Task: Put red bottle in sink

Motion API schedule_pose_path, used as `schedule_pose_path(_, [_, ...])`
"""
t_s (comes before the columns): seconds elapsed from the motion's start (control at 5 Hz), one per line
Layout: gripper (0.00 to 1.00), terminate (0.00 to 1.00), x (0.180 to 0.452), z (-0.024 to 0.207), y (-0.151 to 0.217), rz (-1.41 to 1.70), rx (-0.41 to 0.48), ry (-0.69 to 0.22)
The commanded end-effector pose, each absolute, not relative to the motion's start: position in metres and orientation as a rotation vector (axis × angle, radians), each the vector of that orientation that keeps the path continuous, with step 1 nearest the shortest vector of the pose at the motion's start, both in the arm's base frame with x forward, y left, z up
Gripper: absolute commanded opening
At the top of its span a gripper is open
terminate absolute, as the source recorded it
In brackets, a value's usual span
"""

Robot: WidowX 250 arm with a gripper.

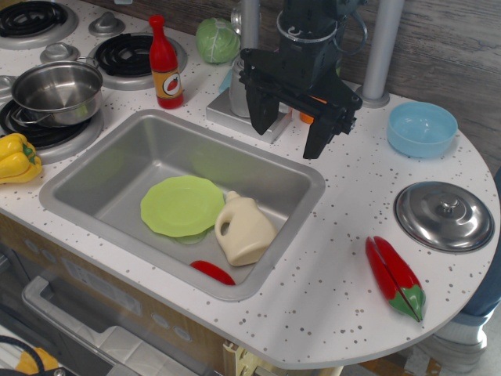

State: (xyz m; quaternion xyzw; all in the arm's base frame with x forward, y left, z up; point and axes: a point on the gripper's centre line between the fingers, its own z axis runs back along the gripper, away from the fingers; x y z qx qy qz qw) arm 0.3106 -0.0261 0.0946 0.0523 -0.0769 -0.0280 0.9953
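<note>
The red bottle [166, 66] stands upright on the white speckled countertop behind the sink's far left corner, next to a stove burner. It has a red cap and an orange-yellow label with a white oval. The grey sink [106, 160] holds a green plate, a cream jug and a small red object. My gripper [290, 131] hangs above the sink's far right rim, open and empty, its two black fingers [261, 111] spread apart. It is well to the right of the bottle.
A steel pot [56, 91] sits on the left burner, a yellow pepper [17, 158] at the left edge. A green cabbage [217, 39] lies behind. A blue bowl [422, 128], a steel lid [444, 215] and a red-and-green chili [395, 276] lie at right. Grey faucet posts [382, 51] stand behind the gripper.
</note>
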Motion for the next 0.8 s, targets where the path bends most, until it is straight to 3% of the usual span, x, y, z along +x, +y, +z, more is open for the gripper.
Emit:
schedule_pose_path(0.0, [1.0,0.0,0.311,0.095,-0.026,-0.056,0.105,-0.154])
schedule_pose_path(0.6, [1.0,0.0,0.317,0.13,0.062,-0.052,0.169,-0.176])
